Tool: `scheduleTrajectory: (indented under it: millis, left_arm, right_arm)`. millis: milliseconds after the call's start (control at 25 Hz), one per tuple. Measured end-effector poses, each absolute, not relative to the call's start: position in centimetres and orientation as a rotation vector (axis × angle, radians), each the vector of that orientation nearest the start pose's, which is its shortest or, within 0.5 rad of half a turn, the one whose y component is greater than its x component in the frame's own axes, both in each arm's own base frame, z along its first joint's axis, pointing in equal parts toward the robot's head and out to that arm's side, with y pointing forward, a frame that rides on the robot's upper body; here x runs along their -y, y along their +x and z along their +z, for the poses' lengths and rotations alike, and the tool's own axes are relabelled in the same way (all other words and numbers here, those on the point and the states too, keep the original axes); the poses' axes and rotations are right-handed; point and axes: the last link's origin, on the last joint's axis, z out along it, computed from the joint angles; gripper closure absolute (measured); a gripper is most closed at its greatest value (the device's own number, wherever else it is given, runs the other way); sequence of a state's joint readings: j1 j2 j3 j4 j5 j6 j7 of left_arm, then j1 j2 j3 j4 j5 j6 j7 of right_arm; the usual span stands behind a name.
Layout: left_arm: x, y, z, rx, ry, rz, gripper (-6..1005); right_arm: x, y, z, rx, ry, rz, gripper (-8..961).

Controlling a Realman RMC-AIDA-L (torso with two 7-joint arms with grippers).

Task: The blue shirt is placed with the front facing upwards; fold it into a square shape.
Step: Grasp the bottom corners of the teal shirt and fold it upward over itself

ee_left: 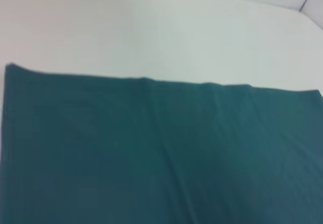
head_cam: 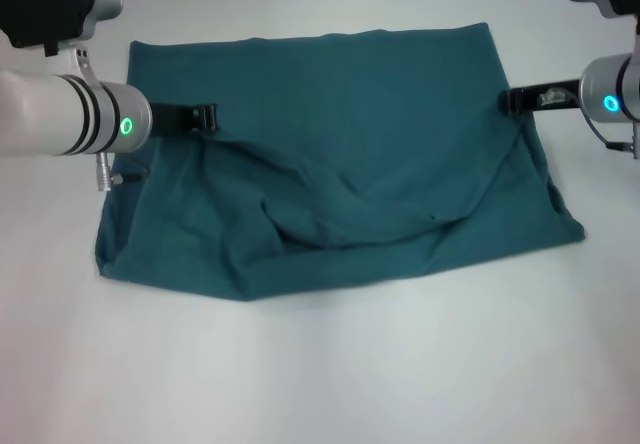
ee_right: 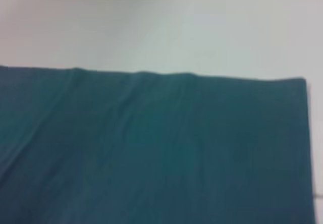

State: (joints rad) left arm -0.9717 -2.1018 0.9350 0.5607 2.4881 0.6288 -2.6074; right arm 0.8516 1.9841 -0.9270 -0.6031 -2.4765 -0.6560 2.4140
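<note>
Nearest me, bare white desk (head_cam: 320,374) runs up to the rumpled near edge of the teal-blue cotton shirt (head_cam: 340,164), which lies across the middle of the desk, being doubled into a wide band with only plain fabric showing and no print in sight. My left claw (head_cam: 205,116) sits over the shirt's left side and my right claw (head_cam: 512,101) at its right edge; both are pinching cloth. I judge one fold is still being made, loose and creased along the near half. Next I'd want both side ends brought inward, evenly, to square it off. No containers are anywhere in sight.
</note>
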Motion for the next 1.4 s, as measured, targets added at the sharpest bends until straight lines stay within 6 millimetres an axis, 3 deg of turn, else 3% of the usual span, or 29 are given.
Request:
scheduleTrajectory:
  millis: [440,640,1040,1400]
  left_arm:
    - [-50.3,-16.8,-1.1,1.158,-1.962,-0.332,951]
    - [-50.4,-16.6,-1.7,1.129,-1.97,-0.298,952]
    - [-49.6,-17.1,-3.1,1.111,-1.997,-0.249,946]
    - [-49.1,-17.7,-3.8,1.178,-2.004,-0.225,926]
  right_arm:
    - [-50.6,22.5,4.2,-0.813,-1.953,-0.03,872]
    - [-51.1,21.7,3.6,-0.754,-1.962,-0.064,859]
    - [-50.4,22.0,2.0,-0.661,-1.998,-0.185,832]
    - [-50.5,21.3,1.3,-0.564,-2.014,-0.22,790]
